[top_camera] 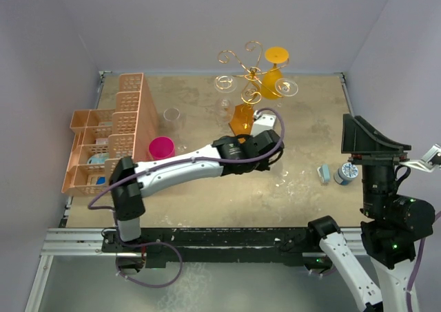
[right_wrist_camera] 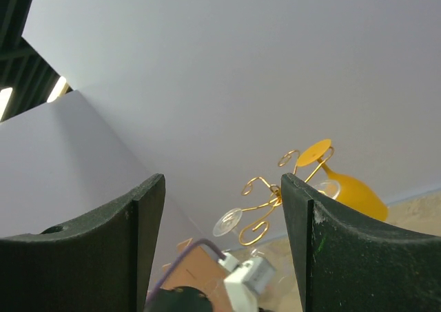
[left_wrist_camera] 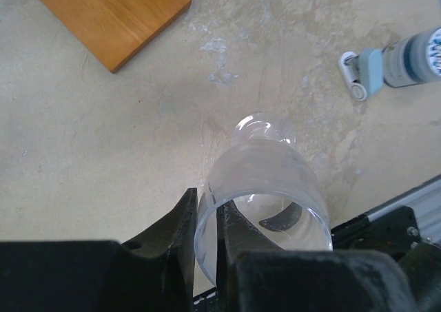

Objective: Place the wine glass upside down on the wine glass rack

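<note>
My left gripper (left_wrist_camera: 205, 203) is shut on the rim of a clear wine glass (left_wrist_camera: 265, 181), with one finger inside the bowl and one outside. The glass hangs tilted just above the table, stem end away from me. In the top view the left gripper (top_camera: 272, 150) is just in front of the wine glass rack (top_camera: 247, 67), a gold wire stand on an orange-brown wooden base (top_camera: 242, 119). An orange glass (top_camera: 272, 78) and two clear glasses hang upside down on the rack. My right gripper (right_wrist_camera: 222, 188) is open and empty, raised at the right and facing the rack (right_wrist_camera: 275, 195).
An orange lattice crate (top_camera: 110, 133) stands at the left. A pink cup (top_camera: 162, 149) and a clear cup (top_camera: 172, 118) sit beside it. A small blue-grey bottle (top_camera: 343, 174) and a clip (top_camera: 324, 173) lie at the right. The base's corner (left_wrist_camera: 110, 16) shows in the left wrist view.
</note>
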Robot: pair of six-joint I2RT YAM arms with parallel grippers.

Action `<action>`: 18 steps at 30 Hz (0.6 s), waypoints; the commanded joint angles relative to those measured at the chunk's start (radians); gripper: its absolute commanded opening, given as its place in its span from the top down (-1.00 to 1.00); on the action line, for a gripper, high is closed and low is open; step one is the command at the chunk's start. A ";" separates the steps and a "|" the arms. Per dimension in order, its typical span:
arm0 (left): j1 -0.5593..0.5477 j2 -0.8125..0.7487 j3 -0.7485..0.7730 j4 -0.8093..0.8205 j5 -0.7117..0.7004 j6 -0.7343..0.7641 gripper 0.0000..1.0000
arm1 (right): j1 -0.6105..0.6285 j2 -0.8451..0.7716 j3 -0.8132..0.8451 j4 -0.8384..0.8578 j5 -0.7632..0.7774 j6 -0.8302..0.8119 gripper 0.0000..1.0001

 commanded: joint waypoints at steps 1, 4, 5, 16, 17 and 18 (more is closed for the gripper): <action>0.003 -0.240 -0.119 0.218 -0.026 0.004 1.00 | 0.004 0.005 -0.021 0.091 -0.067 0.032 -0.40; 0.003 -0.382 -0.265 0.376 -0.044 0.001 1.00 | 0.004 -0.009 -0.040 0.139 -0.103 0.044 -0.40; 0.003 -0.424 -0.310 0.428 -0.045 0.002 1.00 | 0.004 -0.016 -0.046 0.170 -0.143 0.048 -0.40; 0.029 -0.679 -0.523 0.866 0.025 0.017 1.00 | 0.004 -0.050 -0.061 0.324 -0.406 0.123 -0.47; 0.029 -0.685 -0.517 0.890 0.027 0.027 1.00 | 0.004 -0.049 -0.061 0.334 -0.425 0.143 -0.47; 0.029 -0.689 -0.505 0.904 0.029 0.035 1.00 | 0.004 -0.050 -0.074 0.345 -0.442 0.165 -0.47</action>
